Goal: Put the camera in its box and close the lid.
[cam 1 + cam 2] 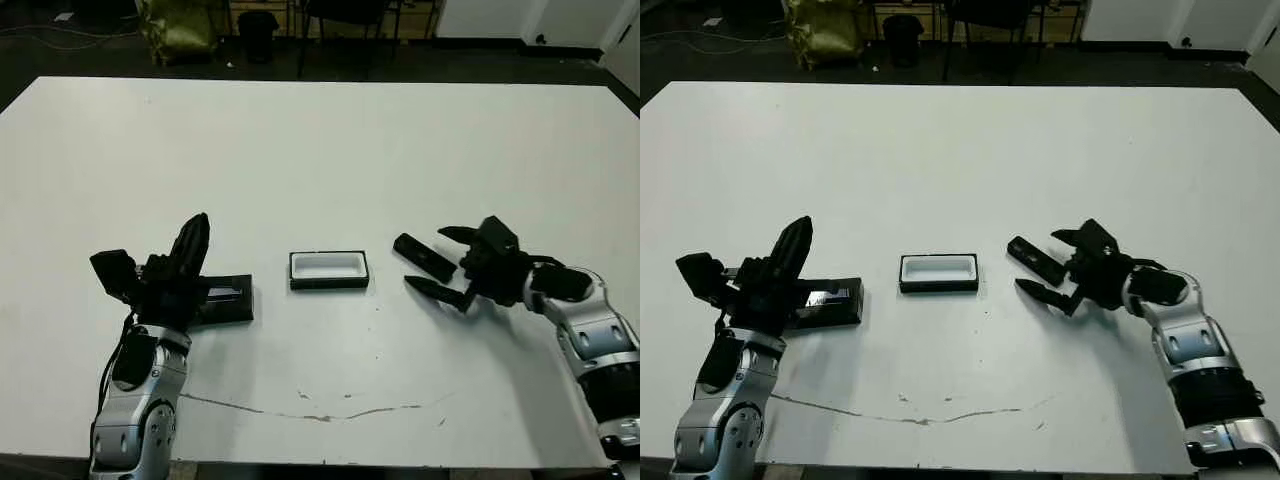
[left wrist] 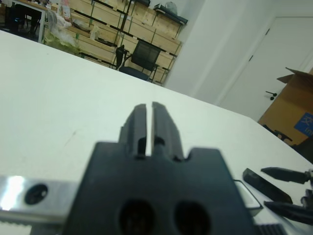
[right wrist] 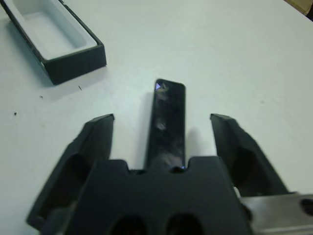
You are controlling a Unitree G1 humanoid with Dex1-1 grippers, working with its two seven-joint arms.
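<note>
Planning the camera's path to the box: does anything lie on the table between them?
No. The head views show only bare white table between the camera and the box; the right wrist view shows the same.

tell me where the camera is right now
The camera lies on the table right of the box, between the open jaws of the right gripper.

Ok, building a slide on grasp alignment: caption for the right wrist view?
Open right end effector straddles the camera lying on the table, with the open box nearby.
</note>
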